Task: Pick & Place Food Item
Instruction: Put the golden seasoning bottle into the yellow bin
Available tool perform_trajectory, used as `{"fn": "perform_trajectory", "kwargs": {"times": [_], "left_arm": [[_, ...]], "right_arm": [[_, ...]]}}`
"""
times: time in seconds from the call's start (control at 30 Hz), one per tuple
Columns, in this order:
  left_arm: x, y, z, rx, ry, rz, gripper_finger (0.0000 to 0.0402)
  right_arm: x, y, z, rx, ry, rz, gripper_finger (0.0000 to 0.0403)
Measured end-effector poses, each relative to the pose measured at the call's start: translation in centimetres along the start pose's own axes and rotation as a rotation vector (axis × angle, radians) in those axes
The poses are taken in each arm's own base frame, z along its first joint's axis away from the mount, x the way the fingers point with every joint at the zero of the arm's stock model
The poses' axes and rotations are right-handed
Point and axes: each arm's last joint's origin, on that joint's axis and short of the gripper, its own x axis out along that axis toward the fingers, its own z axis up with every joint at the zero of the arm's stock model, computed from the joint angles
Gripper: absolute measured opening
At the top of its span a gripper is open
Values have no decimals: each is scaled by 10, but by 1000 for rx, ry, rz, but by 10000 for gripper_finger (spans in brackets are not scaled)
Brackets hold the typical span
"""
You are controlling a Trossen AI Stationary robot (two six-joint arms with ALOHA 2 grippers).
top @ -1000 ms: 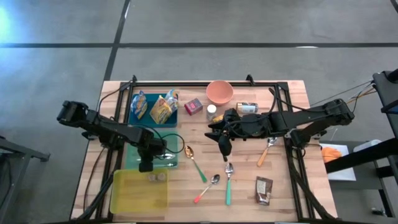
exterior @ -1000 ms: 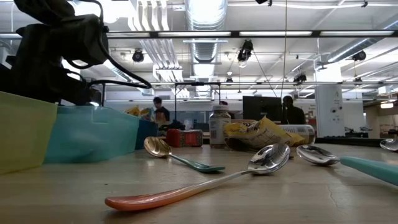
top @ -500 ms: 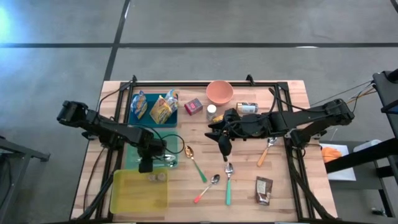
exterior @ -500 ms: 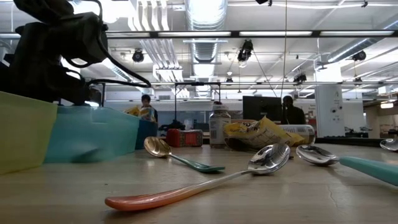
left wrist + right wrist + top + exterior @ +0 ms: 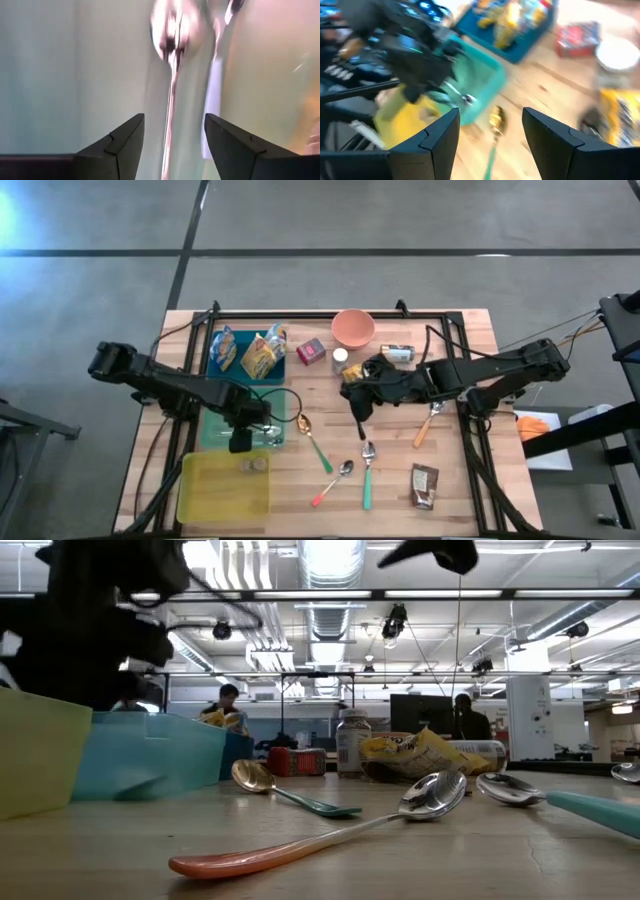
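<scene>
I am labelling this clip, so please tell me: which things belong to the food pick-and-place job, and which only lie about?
Job, probably: left hand, open above teal bin; right hand, open, mid-table; yellow bin with food pieces; snack bags; red box; brown packet.
Lying about, probably: pink bowl; green-handled spoon; pink-handled spoon.

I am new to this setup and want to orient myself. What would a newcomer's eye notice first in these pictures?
First, the two dark arms meeting over the wooden table: the left hand hangs open over the teal bin, where a spoon lies, and the right hand hovers open near the table's middle. Next, the colours: a yellow bin at the front left, a blue bin of snack bags behind it, a pink bowl at the back, and spoons scattered in the middle.
</scene>
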Motion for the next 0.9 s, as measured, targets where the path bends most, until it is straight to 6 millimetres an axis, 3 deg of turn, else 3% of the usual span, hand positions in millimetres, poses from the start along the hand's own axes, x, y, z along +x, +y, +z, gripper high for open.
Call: {"fn": "perform_trajectory", "kwargs": {"times": [0.27, 0.57, 0.7, 0.9], "left_arm": [[-44, -6, 13, -31, -231, 16, 215], [-90, -16, 32, -54, -661, -110, 215], [-99, -17, 31, -48, -799, -165, 215], [-106, -15, 31, -57, -866, -180, 215]], "right_arm": [[1, -27, -9, 148, 150, -237, 212], [-6, -55, -27, 281, 319, -567, 212], [-6, -68, -43, 315, 382, -683, 212], [3, -95, -73, 382, 459, -807, 212]]}}
